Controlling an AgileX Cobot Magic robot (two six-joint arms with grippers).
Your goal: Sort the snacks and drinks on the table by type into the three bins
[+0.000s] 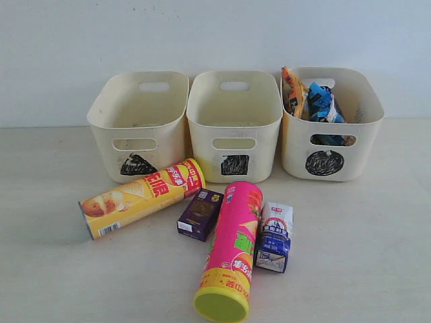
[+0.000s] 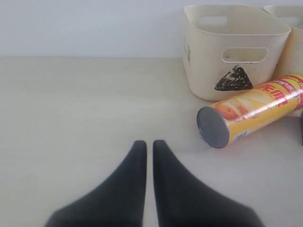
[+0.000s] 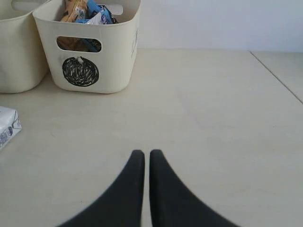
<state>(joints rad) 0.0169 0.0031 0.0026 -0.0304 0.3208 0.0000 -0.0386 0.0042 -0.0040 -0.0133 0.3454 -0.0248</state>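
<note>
Circle bin (image 1: 363, 148) holds orange bag (image 1: 292, 91), blue bag (image 1: 320, 101); yellow tube (image 1: 135, 198), pink tube (image 1: 234, 245), purple carton (image 1: 200, 214), blue-white carton (image 1: 275, 237) lie outside.

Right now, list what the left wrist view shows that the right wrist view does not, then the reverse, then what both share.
Left wrist only: the triangle bin, the yellow-red chip tube lying on its side, and the left fingers, shut. Right wrist only: the circle bin holding the bags, a corner of the blue-and-white carton, and the right fingers, shut. Both: part of the middle bin and the table.
</note>
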